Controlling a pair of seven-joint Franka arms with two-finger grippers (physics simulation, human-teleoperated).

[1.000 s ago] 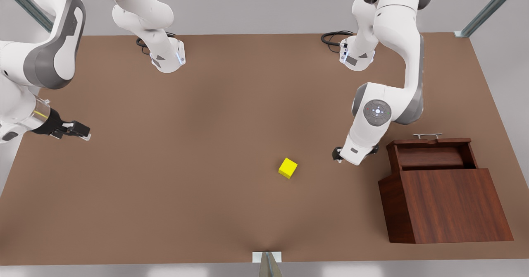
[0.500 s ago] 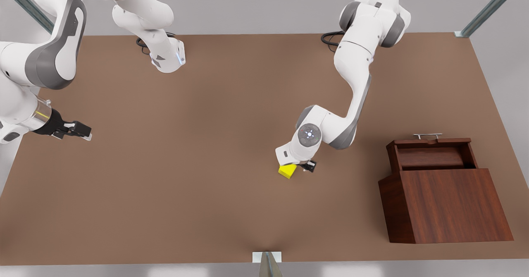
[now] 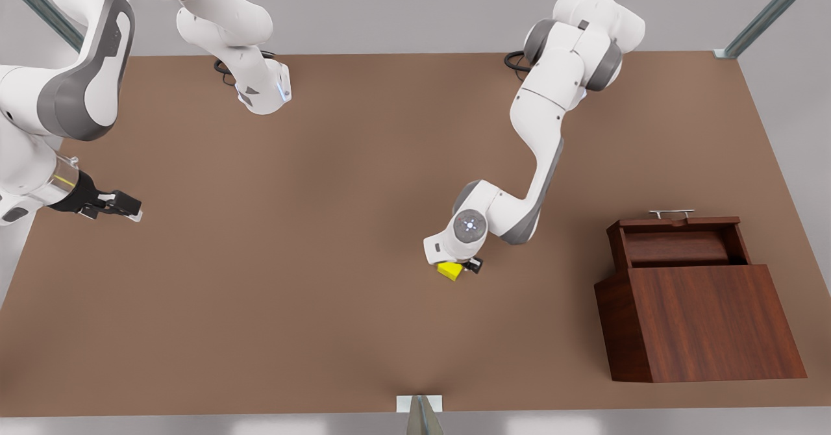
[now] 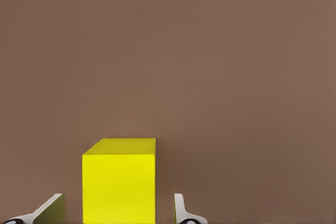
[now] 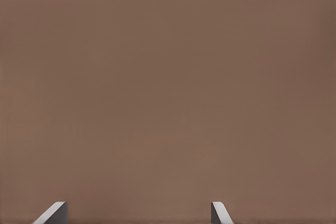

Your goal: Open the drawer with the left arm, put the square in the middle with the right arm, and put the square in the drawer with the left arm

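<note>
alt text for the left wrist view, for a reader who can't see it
A small bright yellow cube sits on a plain matte brown tabletop, between the two pale fingers of the left gripper, which is open around it with a gap showing on each side.

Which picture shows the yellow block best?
The left wrist view: the yellow block sits big and close between the left hand's open fingers. In the front view the block is small, partly under that hand. The right wrist view looks at bare table.
</note>
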